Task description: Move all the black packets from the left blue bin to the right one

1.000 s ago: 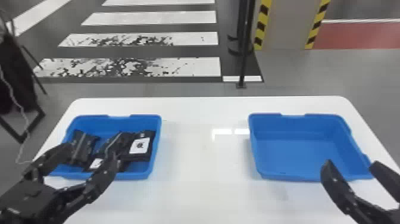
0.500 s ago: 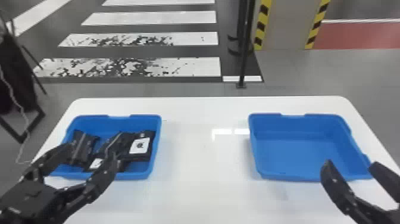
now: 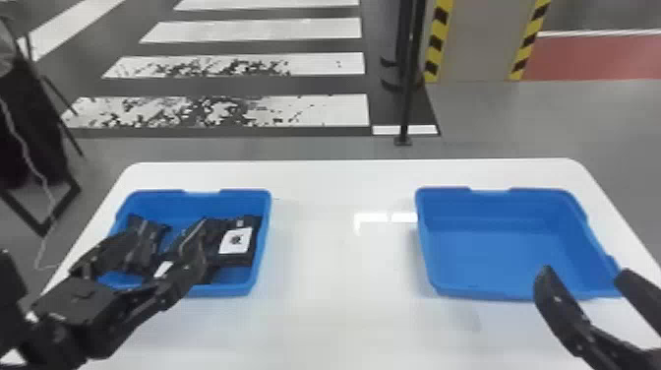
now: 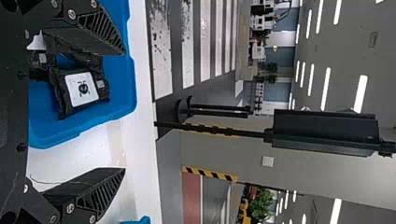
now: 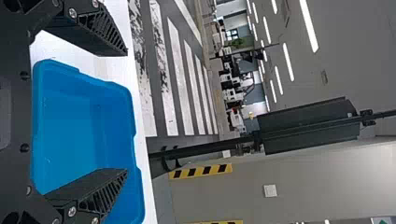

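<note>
My left gripper [image 3: 152, 251] stands open in front of and over the near part of the left blue bin [image 3: 224, 289], nothing between its fingers. That bin holds several black packets; one with a white label [image 3: 240, 261] lies at its right side, another [image 3: 145, 238] toward its left. In the left wrist view the labelled packet [image 4: 103, 88] lies beyond the left gripper [image 4: 125, 111], whose fingers are wide apart. My right gripper [image 3: 585, 278] is open at the near right of the right blue bin [image 3: 496, 251], which holds nothing; the right wrist view shows the right gripper [image 5: 127, 112] with fingers spread.
Both bins stand on a white table [image 3: 339, 275] with a wide bare stretch between them. Behind the table a black pole [image 3: 407, 88] rises from the floor. At the far left a dark object with a cable [image 3: 29, 162] stands beside the table.
</note>
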You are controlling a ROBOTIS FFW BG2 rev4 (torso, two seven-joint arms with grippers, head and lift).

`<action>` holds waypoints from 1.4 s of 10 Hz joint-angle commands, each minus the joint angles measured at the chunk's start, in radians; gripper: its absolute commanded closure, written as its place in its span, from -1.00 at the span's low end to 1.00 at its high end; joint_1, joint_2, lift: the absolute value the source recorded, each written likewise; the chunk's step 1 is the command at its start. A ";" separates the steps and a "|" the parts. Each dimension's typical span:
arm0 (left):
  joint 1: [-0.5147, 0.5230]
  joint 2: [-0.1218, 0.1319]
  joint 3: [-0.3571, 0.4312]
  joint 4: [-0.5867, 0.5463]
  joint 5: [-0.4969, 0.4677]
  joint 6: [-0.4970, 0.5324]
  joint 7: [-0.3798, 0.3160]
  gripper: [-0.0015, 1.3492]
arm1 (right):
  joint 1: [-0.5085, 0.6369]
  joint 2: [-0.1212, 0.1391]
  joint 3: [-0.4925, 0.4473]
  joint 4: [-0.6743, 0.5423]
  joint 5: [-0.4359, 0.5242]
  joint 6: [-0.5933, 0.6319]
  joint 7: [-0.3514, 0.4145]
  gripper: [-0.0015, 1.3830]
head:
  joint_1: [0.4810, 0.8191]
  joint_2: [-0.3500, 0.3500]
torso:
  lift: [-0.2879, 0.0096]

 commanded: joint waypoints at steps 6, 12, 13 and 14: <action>-0.341 0.085 -0.009 0.257 -0.033 0.247 -0.036 -0.74 | -0.026 0.002 0.015 0.030 -0.001 0.015 0.020 -0.79 | 0.27 0.30 | 0.00; -0.630 0.163 -0.069 0.527 -0.137 0.534 -0.151 -0.74 | -0.041 0.002 0.024 0.050 -0.007 0.020 0.034 -0.79 | 0.27 0.40 | 0.00; -0.682 0.168 -0.077 0.583 -0.173 0.573 -0.188 -0.74 | -0.046 0.002 0.024 0.055 -0.007 0.020 0.035 -0.79 | 0.27 0.40 | 0.00; -0.724 0.180 -0.111 0.637 -0.179 0.600 -0.211 -0.74 | -0.051 0.002 0.026 0.060 -0.007 0.020 0.038 -0.79 | 0.27 0.41 | 0.00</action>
